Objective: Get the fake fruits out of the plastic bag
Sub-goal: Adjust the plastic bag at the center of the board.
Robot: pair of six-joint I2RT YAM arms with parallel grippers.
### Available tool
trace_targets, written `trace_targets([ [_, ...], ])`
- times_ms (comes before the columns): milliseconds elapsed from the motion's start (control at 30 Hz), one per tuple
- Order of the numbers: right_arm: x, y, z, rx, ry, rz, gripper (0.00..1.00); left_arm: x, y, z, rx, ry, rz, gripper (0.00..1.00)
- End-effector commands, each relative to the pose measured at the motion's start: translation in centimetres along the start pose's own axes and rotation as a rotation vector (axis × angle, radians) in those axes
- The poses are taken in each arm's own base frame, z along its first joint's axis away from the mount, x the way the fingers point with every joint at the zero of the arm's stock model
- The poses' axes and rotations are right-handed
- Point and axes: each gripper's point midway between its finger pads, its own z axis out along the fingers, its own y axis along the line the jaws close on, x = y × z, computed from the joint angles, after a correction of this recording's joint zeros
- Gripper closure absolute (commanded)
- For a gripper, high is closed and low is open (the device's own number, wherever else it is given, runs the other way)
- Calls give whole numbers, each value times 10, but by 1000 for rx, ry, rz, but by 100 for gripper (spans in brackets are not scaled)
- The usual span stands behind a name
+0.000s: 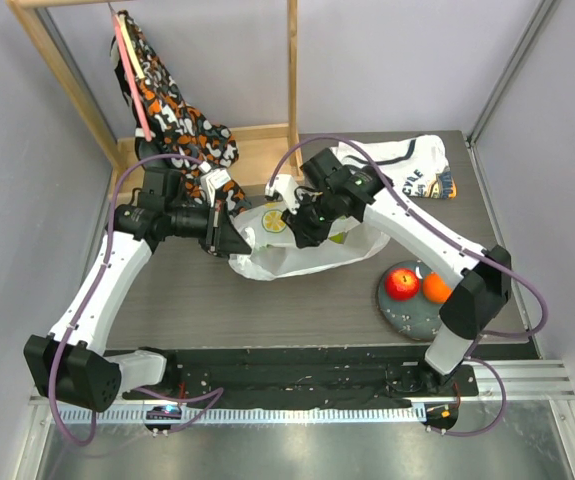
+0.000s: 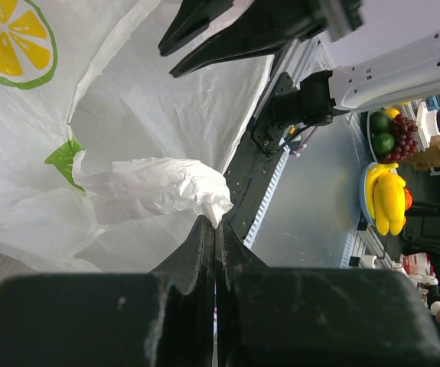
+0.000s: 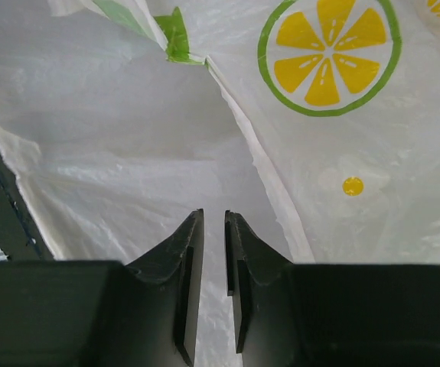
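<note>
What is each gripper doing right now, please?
Left gripper: closed, pinching a bunched fold of the plastic bag.
Right gripper: slightly open over the plastic bag, holding nothing.

This is a robotics lab cell: plain grey panels (image 1: 387, 60) enclose the table (image 1: 297, 300), the left arm (image 1: 107, 275) and right arm (image 1: 417, 225) are bolted to a metal rail (image 1: 527, 375) at its near edge, and a wooden frame (image 1: 292, 70) stands at its far edge.

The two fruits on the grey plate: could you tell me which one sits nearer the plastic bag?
The red apple; it sits left of the orange, on the side towards the bag.
</note>
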Motion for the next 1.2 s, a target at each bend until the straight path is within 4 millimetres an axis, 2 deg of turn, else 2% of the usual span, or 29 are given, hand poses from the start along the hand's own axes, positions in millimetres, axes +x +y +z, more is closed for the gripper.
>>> trace_targets([
  [0, -11, -9, 9, 24, -36, -11, 76, -16, -13, -6, 6, -52, 74, 100],
  [233, -11, -6, 37, -47, -9, -7, 75, -22, -14, -5, 18, -69, 63, 100],
  [333, -7, -1, 48, -90, 12, 10, 75, -26, -14, -6, 13, -78, 68, 100],
  [400, -1, -6, 61, -85, 32, 39, 75, -27, -17, -7, 16, -83, 71, 100],
  [500, 3, -33, 78, 55, 57, 107, 76, -30, -18, -9, 14, -91, 80, 100],
  [533, 8, -53, 78, 174, 80, 142, 77, -29, -19, -9, 17, -90, 84, 100],
  [567, 5, -69, 78, 249, 62, 148, 77, -28, -19, -9, 20, -89, 82, 100],
  [633, 6, -91, 72, 352, 67, 172, 81, -22, -17, -8, 22, -74, 78, 100],
  [667, 7, -108, 65, 416, 59, 191, 84, -18, -16, -7, 20, -68, 74, 100],
  [700, 9, -116, 62, 444, 61, 201, 86, -17, -16, -7, 20, -68, 75, 100],
  [800, 28, -144, 51, 547, 99, 222, 88, -15, -15, -7, 25, -63, 75, 100],
  [833, 36, -148, 50, 563, 115, 225, 88, -15, -15, -6, 28, -62, 80, 100],
  [867, 51, -157, 48, 591, 145, 238, 88, -13, -15, -6, 28, -53, 75, 100],
  [933, 64, -163, 44, 613, 165, 249, 88, -12, -15, -7, 28, -47, 88, 100],
  [967, 79, -168, 42, 638, 194, 259, 86, -8, -14, -7, 23, -30, 82, 100],
  [1000, 85, -173, 40, 651, 203, 269, 84, -6, -14, -7, 23, -28, 84, 100],
  [1100, 95, -182, 38, 680, 219, 286, 76, -4, -12, -6, 26, -22, 78, 100],
  [1167, 97, -190, 39, 704, 222, 287, 63, -5, -12, -5, 29, -24, 82, 100],
])
